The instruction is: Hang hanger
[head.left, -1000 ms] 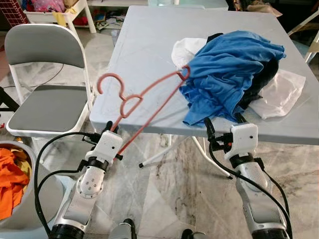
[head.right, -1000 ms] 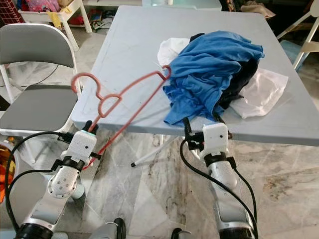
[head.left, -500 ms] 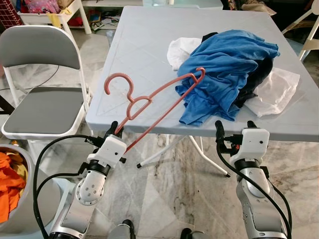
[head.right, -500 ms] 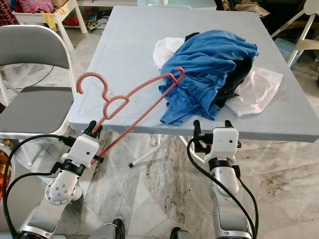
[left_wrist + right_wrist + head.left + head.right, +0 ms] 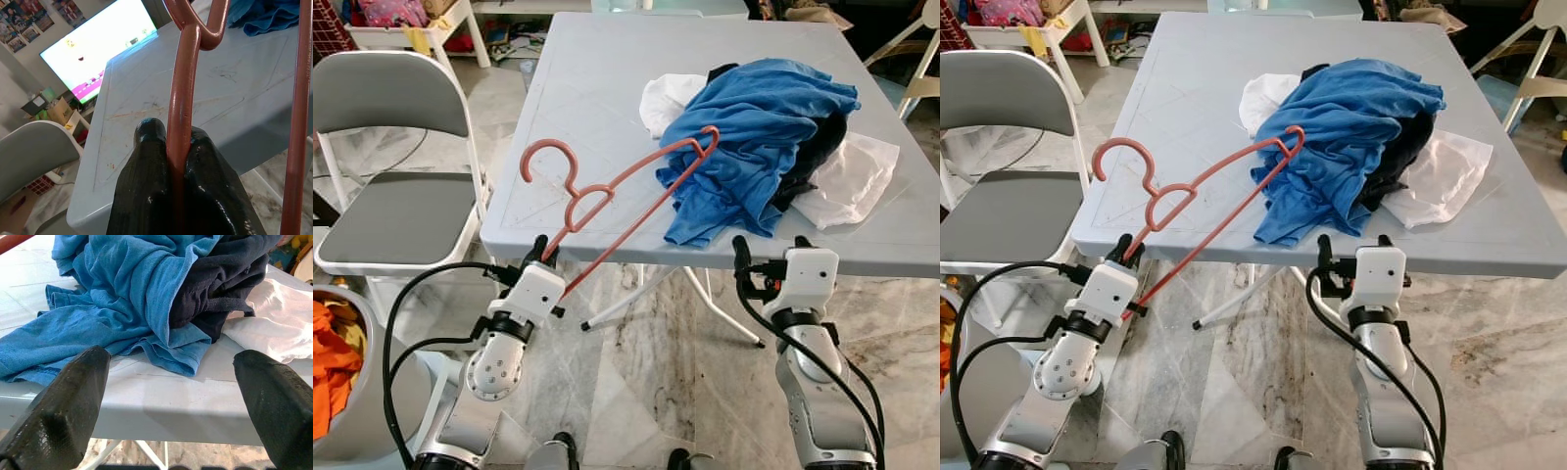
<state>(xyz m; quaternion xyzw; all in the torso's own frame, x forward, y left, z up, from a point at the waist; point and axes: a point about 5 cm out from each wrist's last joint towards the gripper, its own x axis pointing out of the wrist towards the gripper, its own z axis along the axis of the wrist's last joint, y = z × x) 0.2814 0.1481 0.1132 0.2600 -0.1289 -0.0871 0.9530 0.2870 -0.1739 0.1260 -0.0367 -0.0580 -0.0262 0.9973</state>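
A salmon-pink plastic hanger (image 5: 546, 143) slants up from my left gripper (image 5: 543, 257) over the near left corner of the grey table (image 5: 597, 88). Its far end touches a heap of blue shirt (image 5: 754, 117). My left gripper is shut on the hanger's lower end, and the rod (image 5: 182, 98) is pinched between the black fingers (image 5: 146, 161). My right gripper (image 5: 770, 245) is open well above the table's front edge, facing the blue shirt (image 5: 122, 308), with nothing between its fingers (image 5: 68, 401).
A dark garment (image 5: 822, 147) and white cloth (image 5: 857, 181) lie under and beside the blue shirt. A grey folding chair (image 5: 401, 206) stands left of the table. A basket with orange clothes (image 5: 333, 362) sits at the lower left. Marble floor lies below.
The view has barely changed. My right gripper has drawn away from the blue shirt's hem and sits lower before the table edge. The left gripper still holds the hanger.
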